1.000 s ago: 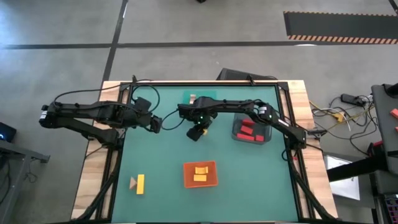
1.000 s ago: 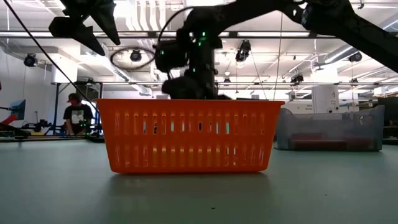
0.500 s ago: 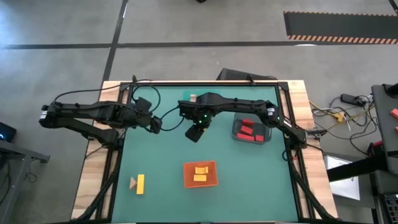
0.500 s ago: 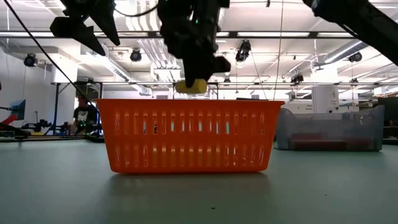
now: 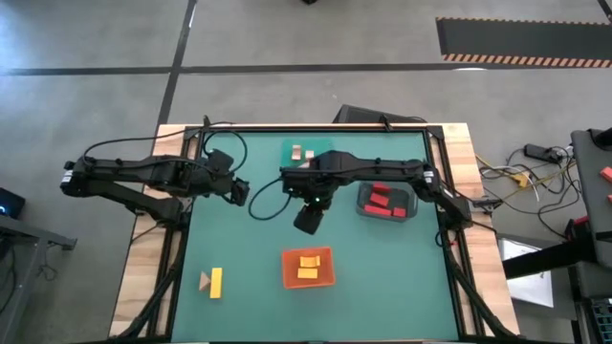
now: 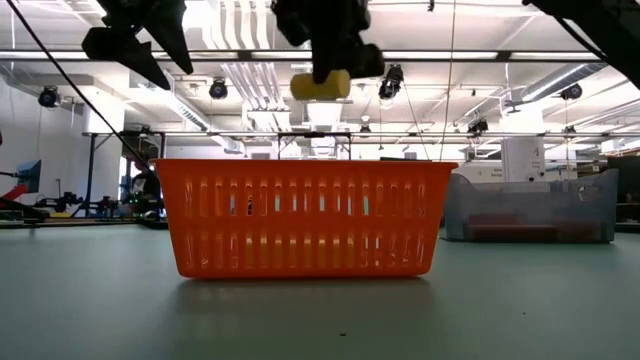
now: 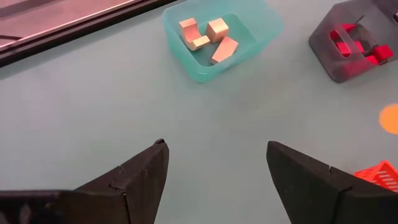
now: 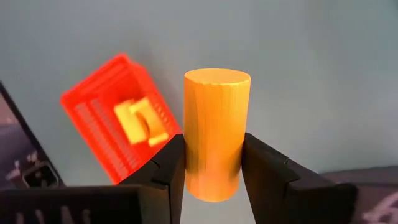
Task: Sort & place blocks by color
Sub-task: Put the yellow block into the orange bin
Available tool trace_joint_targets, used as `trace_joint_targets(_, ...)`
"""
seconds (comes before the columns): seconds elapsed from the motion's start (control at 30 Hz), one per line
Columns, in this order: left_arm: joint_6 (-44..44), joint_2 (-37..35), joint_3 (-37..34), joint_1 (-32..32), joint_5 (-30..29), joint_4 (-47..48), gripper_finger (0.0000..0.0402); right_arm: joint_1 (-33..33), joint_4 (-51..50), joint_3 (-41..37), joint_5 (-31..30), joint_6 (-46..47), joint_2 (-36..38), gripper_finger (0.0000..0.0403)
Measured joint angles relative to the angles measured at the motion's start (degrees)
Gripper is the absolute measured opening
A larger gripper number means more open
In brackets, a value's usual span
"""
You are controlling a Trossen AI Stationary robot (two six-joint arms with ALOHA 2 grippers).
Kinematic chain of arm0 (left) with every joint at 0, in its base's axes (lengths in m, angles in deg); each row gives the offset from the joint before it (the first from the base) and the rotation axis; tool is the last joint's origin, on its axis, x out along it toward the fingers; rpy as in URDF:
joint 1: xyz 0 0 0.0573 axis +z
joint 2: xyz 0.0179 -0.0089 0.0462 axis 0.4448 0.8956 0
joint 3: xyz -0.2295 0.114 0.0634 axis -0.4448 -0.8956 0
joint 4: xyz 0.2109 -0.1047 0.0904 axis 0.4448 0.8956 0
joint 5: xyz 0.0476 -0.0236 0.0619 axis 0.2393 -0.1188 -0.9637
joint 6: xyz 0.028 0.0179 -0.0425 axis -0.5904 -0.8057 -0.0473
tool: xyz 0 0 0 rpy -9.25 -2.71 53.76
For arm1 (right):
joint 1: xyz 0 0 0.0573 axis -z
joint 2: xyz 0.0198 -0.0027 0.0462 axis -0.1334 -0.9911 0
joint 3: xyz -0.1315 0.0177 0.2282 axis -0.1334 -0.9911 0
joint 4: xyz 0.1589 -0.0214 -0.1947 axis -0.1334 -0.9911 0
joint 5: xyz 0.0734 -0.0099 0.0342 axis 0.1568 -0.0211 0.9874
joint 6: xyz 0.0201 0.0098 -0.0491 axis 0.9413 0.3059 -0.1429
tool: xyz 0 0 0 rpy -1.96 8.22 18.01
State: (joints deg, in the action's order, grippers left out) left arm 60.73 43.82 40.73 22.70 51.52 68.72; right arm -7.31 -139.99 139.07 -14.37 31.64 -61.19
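My right gripper (image 5: 308, 220) hangs over the middle of the table, above and behind the orange tray (image 5: 287, 258), shut on a yellow cylinder block (image 8: 216, 124). In the low view the cylinder (image 6: 320, 85) is above the tray's rim. Two yellow blocks (image 5: 308, 267) lie in the orange tray. The teal tray (image 5: 320, 146) holds tan blocks (image 7: 208, 37), and the grey tray (image 5: 363, 203) holds red blocks (image 5: 384, 200). A yellow bar (image 5: 216, 282) and a tan wedge (image 5: 204, 280) lie on the table at the near left. My left gripper (image 7: 214, 168) stands open at the left, high over bare table. My right gripper pinches the cylinder's round side (image 8: 214, 158) between its two fingers, about midway along its length. The fingers come from above, slanting down, and lie across the cylinder. The cylinder lies about level below the fingers, lifted clear of the table and the trays.
Green table top lies free between the trays and along the near edge. Cables loop in the air near my left gripper (image 5: 239, 194). Wooden side boards (image 5: 143, 277) flank the mat.
My right gripper has risen with the yellow cylinder, from behind the orange tray's wall to well above its rim. It has also drifted toward the table's near edge, closer to the orange tray. Its fingers stay shut on the cylinder.
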Motion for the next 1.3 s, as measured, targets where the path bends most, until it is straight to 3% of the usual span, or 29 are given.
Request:
trace_joint_targets(0.2,0.01,0.0,-0.01,0.0,-0.13,0.0,0.0255,-2.73,-5.28,0.0,1.55,-2.01,0.59,0.0114)
trace_joint_targets(0.6,0.02,0.13,-0.01,0.0,-0.11,0.0,0.0255,-7.34,-5.04,0.0,6.05,-4.31,0.35,0.0114)
trace_joint_targets(0.8,0.02,0.31,0.0,0.0,-0.11,-0.01,0.0255,-9.19,-2.68,-0.28,6.44,-5.76,-1.63,0.0114)
trace_joint_targets(1.3,-0.13,0.31,0.0,0.0,-0.11,0.0,0.0255,-9.96,4.07,-0.46,14.27,-8.84,-7.63,0.0121)
